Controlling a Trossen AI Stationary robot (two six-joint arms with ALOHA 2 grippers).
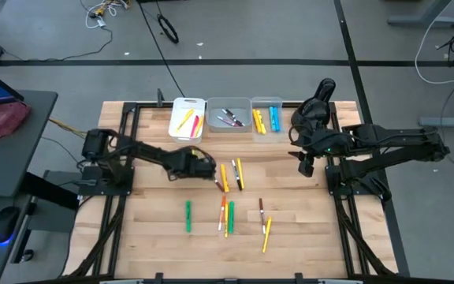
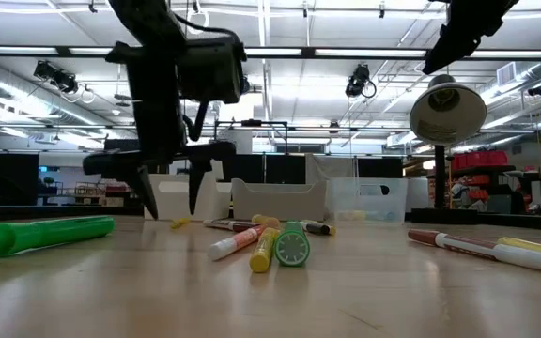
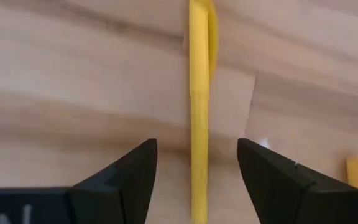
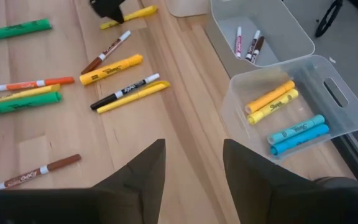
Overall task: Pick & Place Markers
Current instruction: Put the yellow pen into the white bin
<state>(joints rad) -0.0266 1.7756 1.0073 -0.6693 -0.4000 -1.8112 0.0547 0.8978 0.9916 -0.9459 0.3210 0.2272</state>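
Observation:
Loose markers lie flat on the wooden table: a yellow, orange and dark group [image 1: 231, 175], a green one [image 1: 187, 216], a mixed bunch [image 1: 225, 214], a brown one [image 1: 261, 209] and a yellow one [image 1: 266, 234]. My left gripper [image 3: 197, 146] is open and points down just above the table, one finger on each side of a yellow marker [image 3: 197, 93] without touching it. It stands at the left end of the middle group [image 1: 210, 167]. My right gripper [image 4: 193, 146] is open and empty, raised over the table's right side [image 1: 306, 167].
Three bins stand along the far edge: a white one [image 1: 187, 118] with yellow and red markers, a grey one [image 4: 260, 25] with dark and white markers, and a clear one [image 4: 328, 93] with yellow and blue markers. Bare wood lies near the front edge.

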